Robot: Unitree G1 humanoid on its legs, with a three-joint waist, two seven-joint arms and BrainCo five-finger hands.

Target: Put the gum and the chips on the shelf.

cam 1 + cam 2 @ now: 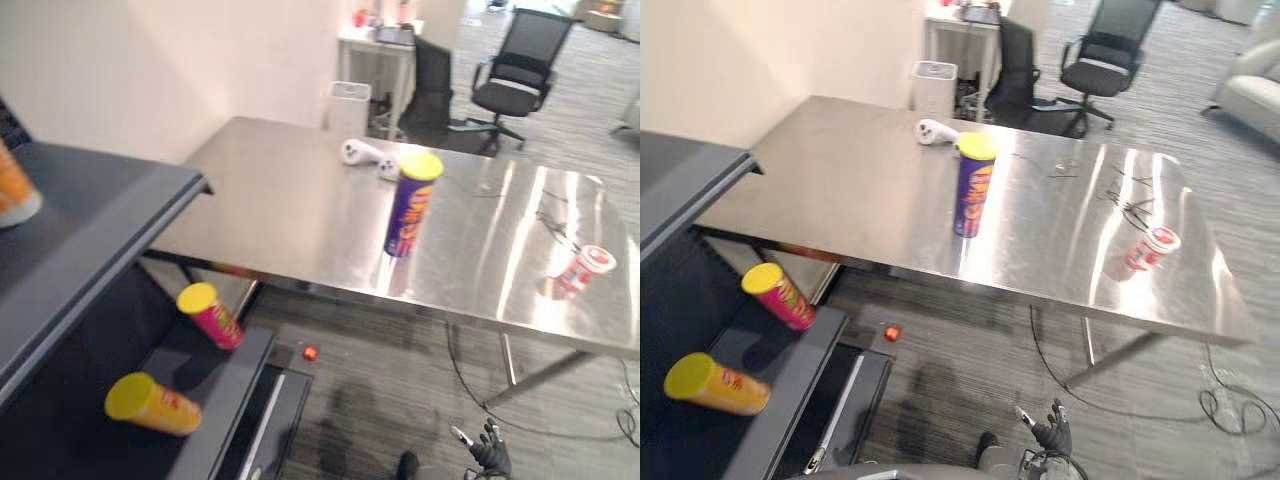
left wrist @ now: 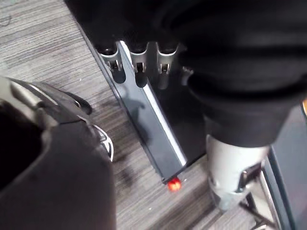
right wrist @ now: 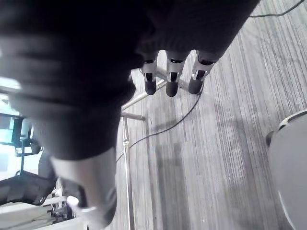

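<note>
Nearest, low by the floor: right hand [image 1: 488, 450], fingers loose, holding nothing; left hand [image 2: 138, 67] likewise slack and empty. Up and ahead of the right hand, upright on the brushed steel surface [image 1: 290, 200]: tall purple chips can with yellow lid [image 1: 411, 205], long axis vertical. Further right, upright near the front edge: small red-and-white gum tub [image 1: 583, 268], likelier the right arm's reach. Well to the left: dark grey shelf [image 1: 90, 230], two yellow-lidded cans [image 1: 211, 315] standing on its lower board.

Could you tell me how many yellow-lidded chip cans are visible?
3: purple can upright on the table; pink can and orange can standing on the lower shelf. An orange item on the upper shelf may be another.
</note>
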